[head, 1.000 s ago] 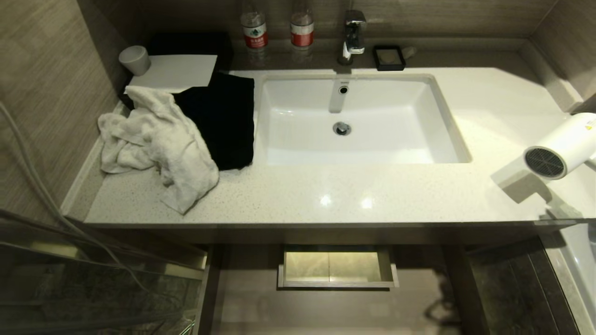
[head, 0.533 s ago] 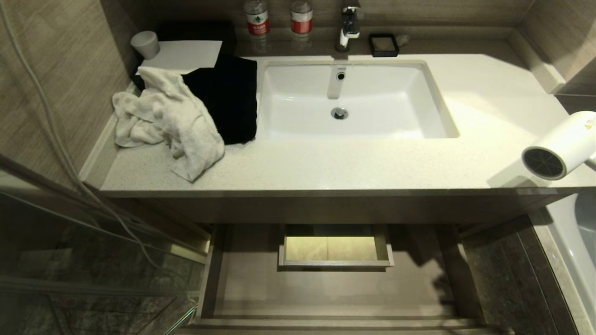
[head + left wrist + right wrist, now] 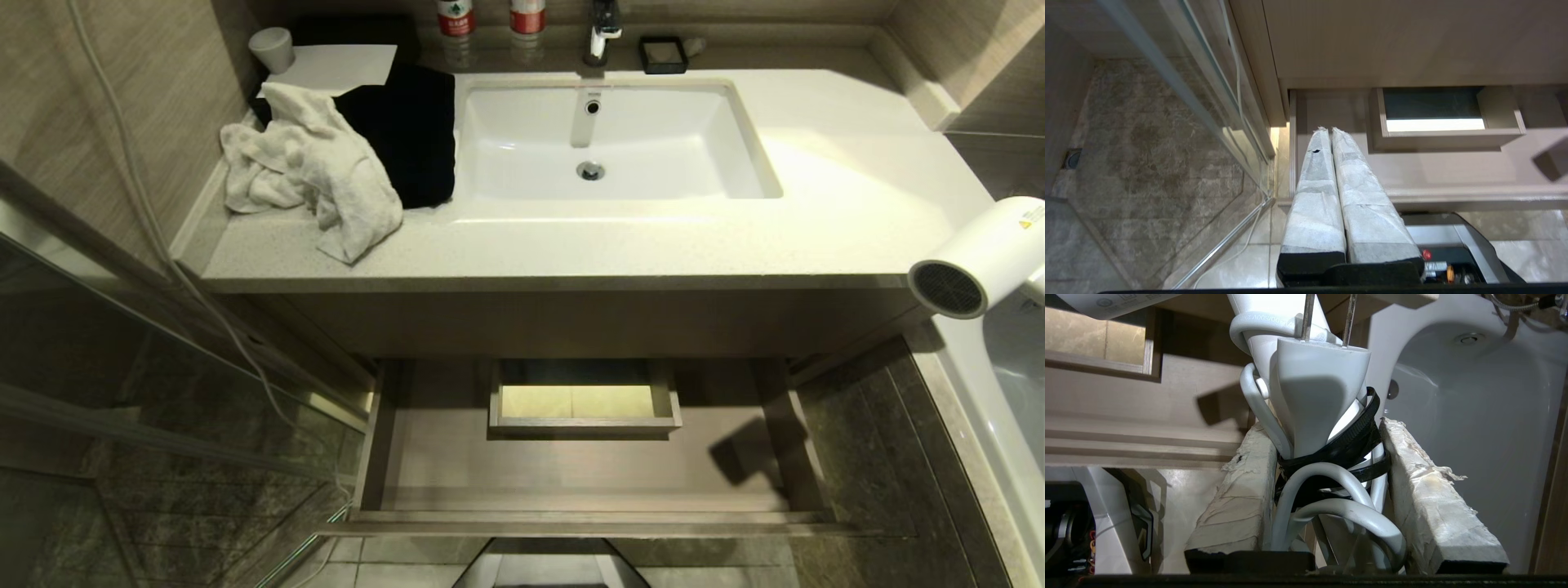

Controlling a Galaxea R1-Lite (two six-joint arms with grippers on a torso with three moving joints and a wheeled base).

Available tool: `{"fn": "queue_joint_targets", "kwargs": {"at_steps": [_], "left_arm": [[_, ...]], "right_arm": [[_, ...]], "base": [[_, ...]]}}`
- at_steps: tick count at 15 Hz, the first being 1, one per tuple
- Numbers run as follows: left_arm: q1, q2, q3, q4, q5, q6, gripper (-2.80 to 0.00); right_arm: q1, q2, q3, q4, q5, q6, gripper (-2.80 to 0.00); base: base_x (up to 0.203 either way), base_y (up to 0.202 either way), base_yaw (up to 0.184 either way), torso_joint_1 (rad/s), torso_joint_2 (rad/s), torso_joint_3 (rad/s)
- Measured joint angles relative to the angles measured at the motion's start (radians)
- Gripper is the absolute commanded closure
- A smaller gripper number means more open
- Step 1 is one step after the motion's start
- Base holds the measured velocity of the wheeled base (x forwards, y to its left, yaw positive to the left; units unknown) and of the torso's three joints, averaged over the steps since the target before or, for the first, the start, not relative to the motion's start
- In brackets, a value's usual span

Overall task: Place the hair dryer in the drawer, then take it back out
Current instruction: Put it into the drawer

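**Count of things in view**

One hair dryer [image 3: 976,255]; one open drawer [image 3: 588,516]; two bottles [image 3: 455,11] at the back ledge; one sink [image 3: 608,139]; one tap [image 3: 602,31]; one white towel [image 3: 314,167]; one grey cup [image 3: 273,49]; two grippers, the left gripper [image 3: 1330,131] and the right gripper [image 3: 1323,435].

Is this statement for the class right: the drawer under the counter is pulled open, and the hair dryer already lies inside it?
Not quite. The drawer is pulled open, but the hair dryer is not inside it. The head view shows it in the air at the counter's right end, and the right wrist view shows the right gripper clamped on its cord-wrapped handle.
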Motion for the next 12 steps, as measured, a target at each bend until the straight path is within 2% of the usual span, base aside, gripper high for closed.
{"fn": "queue_joint_targets", "kwargs": {"at_steps": [5,8,12], "left_arm": [[0.000,0.000,0.000,0.000,0.000,0.000,0.00],[0.000,0.000,0.000,-0.001,0.000,0.000,0.00],[0.000,0.000,0.000,0.000,0.000,0.000,0.00]], "right_arm": [[0.001,0.000,0.004,0.000,0.000,0.001,0.00],[0.001,-0.006,0.019,0.000,-0.003,0.001,0.00],[0.002,-0.021,0.059,-0.032,-0.003,0.003,0.00]], "base": [[0.000,0.000,0.000,-0.172,-0.13,-0.298],[0.000,0.000,0.000,-0.167,0.15,-0.012],[0.000,0.000,0.000,-0.144,0.26,0.099]]}}
